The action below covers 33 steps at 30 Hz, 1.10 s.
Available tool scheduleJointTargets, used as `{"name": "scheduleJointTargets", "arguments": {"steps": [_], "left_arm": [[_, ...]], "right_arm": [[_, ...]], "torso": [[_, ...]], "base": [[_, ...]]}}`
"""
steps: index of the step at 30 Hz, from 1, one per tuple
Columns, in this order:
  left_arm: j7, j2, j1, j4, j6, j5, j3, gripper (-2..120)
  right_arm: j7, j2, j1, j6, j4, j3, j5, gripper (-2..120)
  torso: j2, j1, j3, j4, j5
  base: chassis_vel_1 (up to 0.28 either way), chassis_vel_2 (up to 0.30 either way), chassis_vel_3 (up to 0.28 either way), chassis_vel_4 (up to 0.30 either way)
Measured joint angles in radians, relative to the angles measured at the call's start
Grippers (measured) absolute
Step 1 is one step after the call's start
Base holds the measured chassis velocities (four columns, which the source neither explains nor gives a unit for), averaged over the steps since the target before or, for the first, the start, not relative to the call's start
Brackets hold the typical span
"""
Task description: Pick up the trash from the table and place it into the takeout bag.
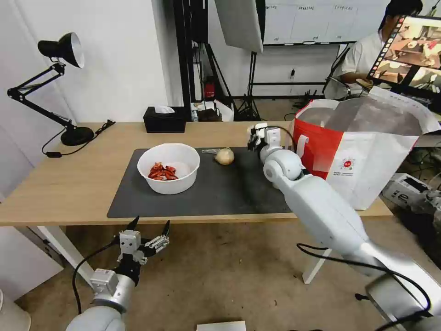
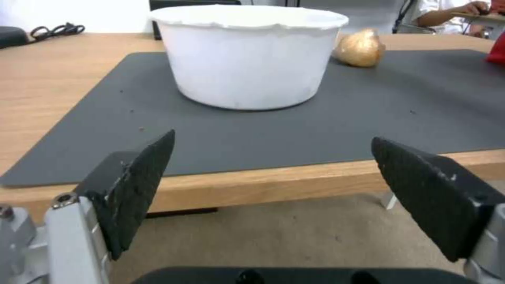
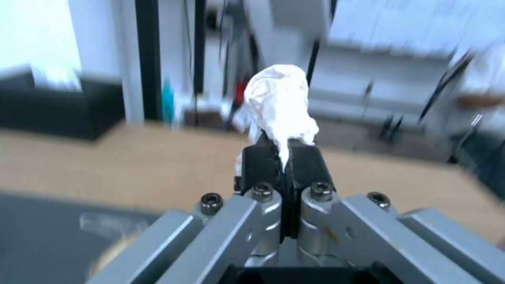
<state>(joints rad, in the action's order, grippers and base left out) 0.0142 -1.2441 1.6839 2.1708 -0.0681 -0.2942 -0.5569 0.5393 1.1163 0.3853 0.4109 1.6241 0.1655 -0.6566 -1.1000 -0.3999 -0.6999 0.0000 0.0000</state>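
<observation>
On the dark mat, a white bowl (image 1: 168, 168) (image 2: 247, 55) holds red scraps. A tan onion-like lump (image 1: 224, 156) (image 2: 360, 48) in clear wrap lies to its right. My right gripper (image 1: 252, 138) (image 3: 281, 152) hovers above the mat's far right corner, shut on a crumpled white tissue (image 3: 279, 103) that sticks up out of the pads. Just right of it stands the takeout bag (image 1: 363, 147), open at the top, white and red with foil lining. My left gripper (image 1: 150, 226) (image 2: 271, 152) hangs open just in front of the table's front edge, facing the bowl.
A black tissue box (image 1: 164, 119) sits at the table's far edge. A black desk lamp (image 1: 55, 87) with its cord stands at the far left. The light-wood table (image 1: 69, 184) has bare room left of the mat (image 1: 220, 193). A cardboard box (image 1: 406, 188) lies on the floor beside the bag.
</observation>
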Motion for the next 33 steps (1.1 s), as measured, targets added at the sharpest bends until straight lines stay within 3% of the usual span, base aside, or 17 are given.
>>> {"name": "scheduleJointTargets", "arguments": {"steps": [5, 10, 16, 24, 33], "left_arm": [[0.000, -0.008, 0.011, 0.010, 0.000, 0.001, -0.002, 100], [0.000, -0.012, 0.013, 0.014, 0.002, 0.004, -0.001, 100], [0.001, -0.014, 0.017, 0.020, 0.002, 0.007, 0.001, 100], [0.003, -0.022, 0.026, 0.028, 0.003, 0.014, 0.004, 100], [0.003, -0.022, 0.028, 0.045, 0.004, 0.016, 0.012, 100]], "right_arm": [[0.026, -0.091, 0.040, -0.087, 0.151, 0.010, 0.071, 0], [0.019, -0.137, 0.071, -0.131, 0.211, -0.001, 0.086, 0], [-0.022, -0.201, 0.137, -0.194, 0.285, -0.092, 0.064, 0], [-0.011, -0.251, 0.160, -0.193, 0.340, -0.181, 0.021, 0], [0.145, -0.379, 0.185, -0.085, 0.362, -0.326, -0.057, 0]], "torso": [[0.000, 0.000, 0.000, -0.0001, 0.0001], [0.000, 0.000, 0.000, 0.0000, 0.0001], [0.000, 0.000, 0.000, -0.0001, 0.0003], [0.000, 0.000, 0.000, 0.0000, 0.0001], [0.000, 0.000, 0.000, -0.0002, 0.0002]], "base": [[0.000, 0.000, 0.000, 0.000], [0.000, 0.000, 0.000, 0.000], [0.000, 0.000, 0.000, 0.000], [0.000, 0.000, 0.000, 0.000], [0.000, 0.000, 0.000, 0.000]]}}
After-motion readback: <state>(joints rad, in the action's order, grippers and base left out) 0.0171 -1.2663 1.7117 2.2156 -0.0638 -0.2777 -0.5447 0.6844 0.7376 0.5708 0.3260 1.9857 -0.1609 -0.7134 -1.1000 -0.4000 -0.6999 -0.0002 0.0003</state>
